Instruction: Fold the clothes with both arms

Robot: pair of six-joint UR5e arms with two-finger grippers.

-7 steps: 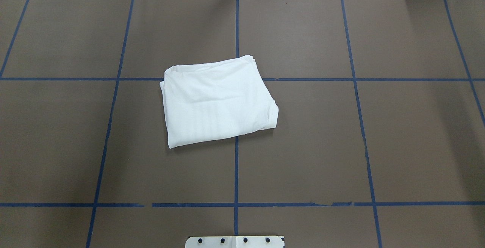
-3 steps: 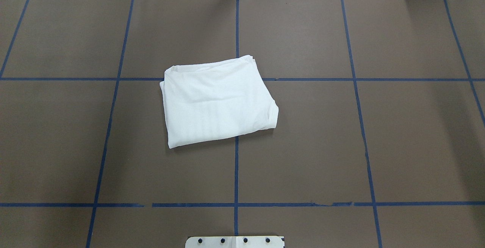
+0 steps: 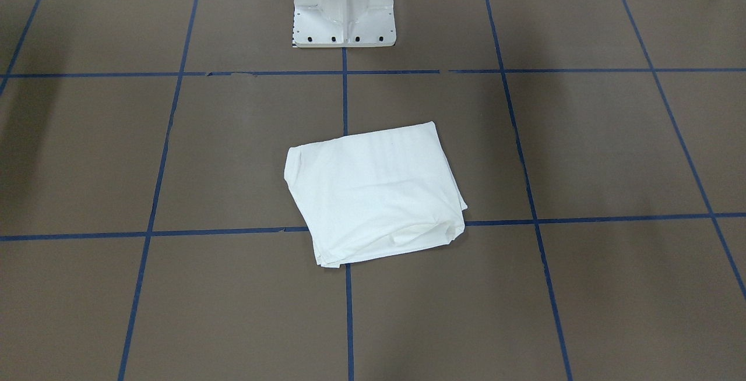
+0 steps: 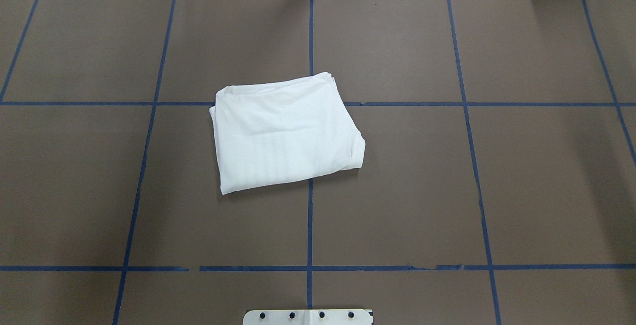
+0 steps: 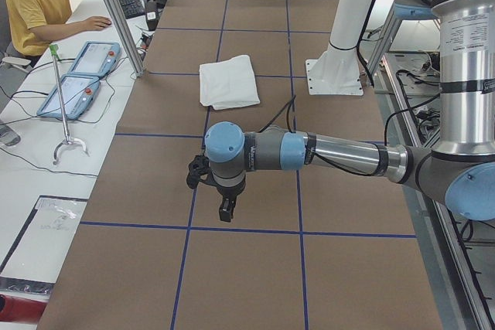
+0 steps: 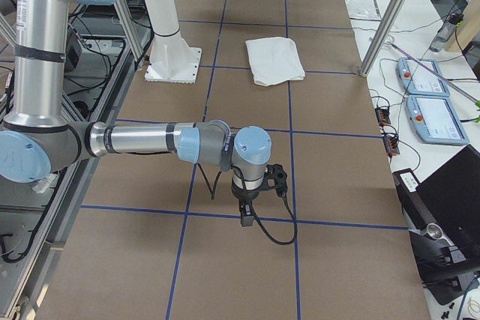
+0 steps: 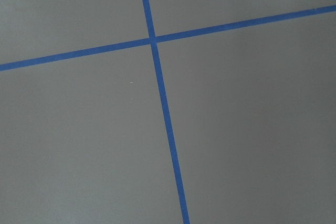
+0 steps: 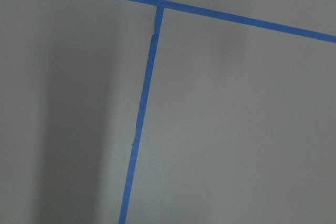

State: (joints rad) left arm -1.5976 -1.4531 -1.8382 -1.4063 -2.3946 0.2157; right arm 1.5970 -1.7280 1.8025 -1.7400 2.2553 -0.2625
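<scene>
White T-shirt [image 4: 285, 133] lying folded in a neat rectangle near the middle of the brown gridded table [image 4: 422, 191], left gripper [image 5: 225, 210] and right gripper [image 6: 246, 213] hanging over bare table, well apart from it, jaw opening impossible to tell

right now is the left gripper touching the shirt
Apart. The exterior left view shows the left gripper hanging over bare table, with a wide stretch of brown surface between it and the folded shirt.

t-shirt [image 4: 285, 133] on table [image 4: 497, 191], ahead of pedestal base [image 4: 308, 317]; left arm [image 5: 348, 152], right arm [image 6: 142, 140] at opposite ends.
</scene>
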